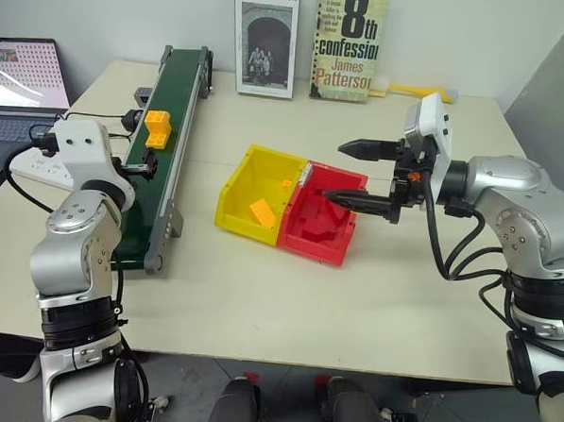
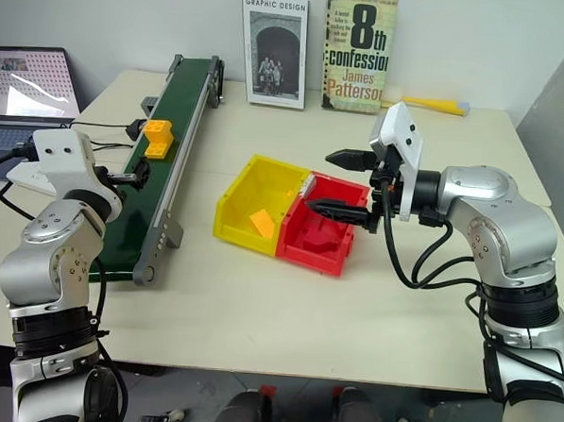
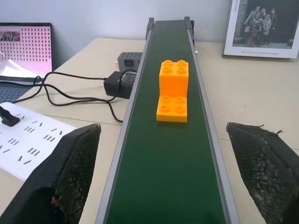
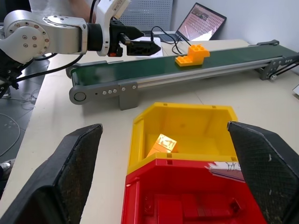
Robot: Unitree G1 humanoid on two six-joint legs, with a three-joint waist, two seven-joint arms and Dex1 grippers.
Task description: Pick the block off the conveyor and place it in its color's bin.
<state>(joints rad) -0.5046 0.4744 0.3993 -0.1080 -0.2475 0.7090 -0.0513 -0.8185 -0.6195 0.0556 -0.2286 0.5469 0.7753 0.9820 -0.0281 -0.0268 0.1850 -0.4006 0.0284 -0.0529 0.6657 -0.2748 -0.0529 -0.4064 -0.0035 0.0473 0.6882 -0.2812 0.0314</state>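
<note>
The yellow-orange block (image 3: 173, 91) sits untouched on the conveyor (image 1: 162, 157) ahead of the wide-open left gripper (image 3: 163, 172), while the right gripper (image 1: 360, 173), also spread empty, half hides the red bin (image 1: 320, 234) beside the yellow bin (image 1: 255, 177).

The conveyor (image 1: 167, 139) runs from about seven o'clock up toward twelve o'clock on the left part of the table (image 1: 287, 296); the block (image 1: 158, 127) sits on the belt, in its upper half; the left gripper (image 1: 140, 167) is over the belt just below the block, at about six o'clock from it, apart from it. Near the middle of the table stands the yellow bin (image 1: 255, 193), with a small orange piece inside, joined at three o'clock to the red bin (image 1: 321, 224). The right gripper (image 1: 364, 174) points to nine o'clock, fingers spread apart, empty; its lower finger is above the red bin. Two books (image 1: 310, 42) stand at twelve o'clock; a laptop (image 1: 22, 75) is at ten o'clock.
</note>
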